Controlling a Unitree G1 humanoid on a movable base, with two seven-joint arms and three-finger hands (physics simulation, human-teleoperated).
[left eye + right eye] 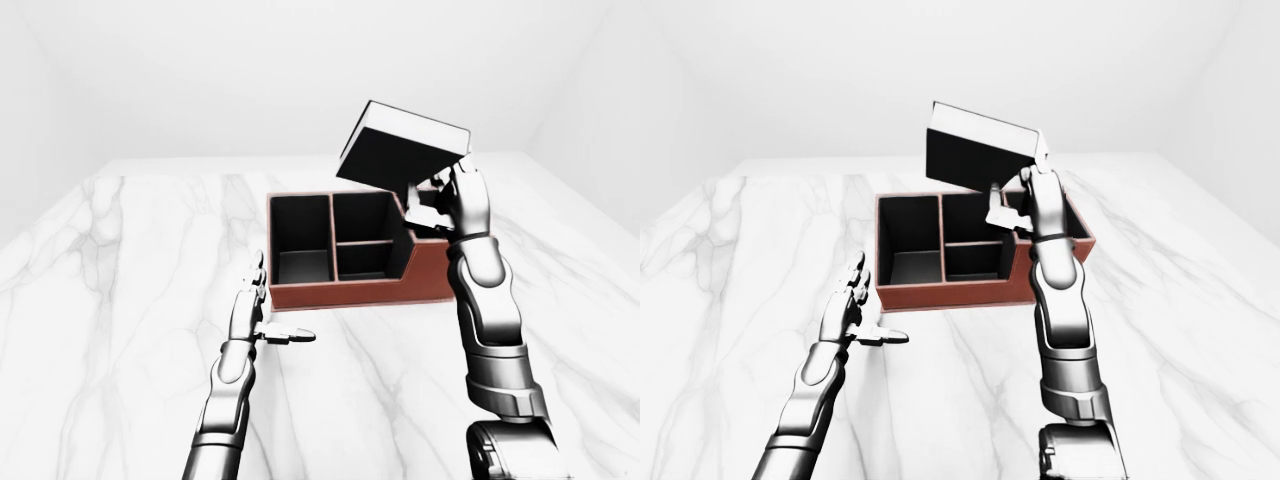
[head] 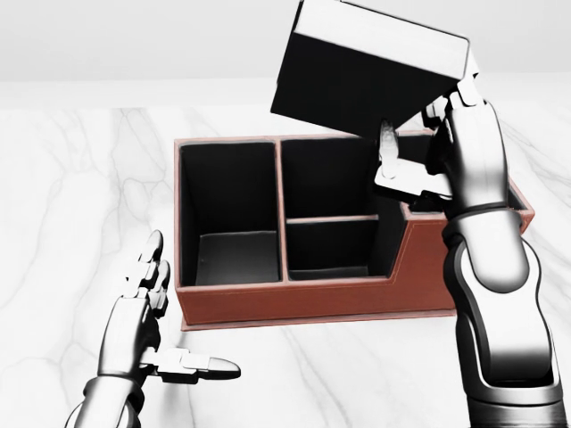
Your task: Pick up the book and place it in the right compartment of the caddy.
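Head view, lower left: the left hand (image 2: pixel 143 325) hovers over the marble worktop (image 2: pixel 71 196) with its fingers (image 2: pixel 152 259) spread and the thumb stuck out to the view's right, holding nothing. It sits just to the left of the caddy's near left corner, apart from it.

Just beyond it, the caddy (image 2: pixel 312 299) stands on the worktop, a reddish-brown box with dark insides. Its near wall is low on the left and steps up toward the view's right. On the left is one compartment (image 2: pixel 227 209); the middle section is split by a crosswise divider into a near and a far cell (image 2: pixel 330 178); the right compartment (image 2: pixel 428 209) is the tallest, and here it is largely hidden behind the right arm and wrist.

Rising from the bottom right of the view, the right arm reaches up in front of the caddy's right end. The right hand (image 2: pixel 451 147) is lifted well above the caddy rim, its fingers (image 2: pixel 410 183) closed on the lower right edge of the book (image 2: pixel 357 80). The book is dark-covered with a pale page edge along its top, tilted, clear of the caddy and touching none of its walls. In the left-eye view the book (image 1: pixel 400 155) hangs above the middle and right part of the caddy, toward the far wall.
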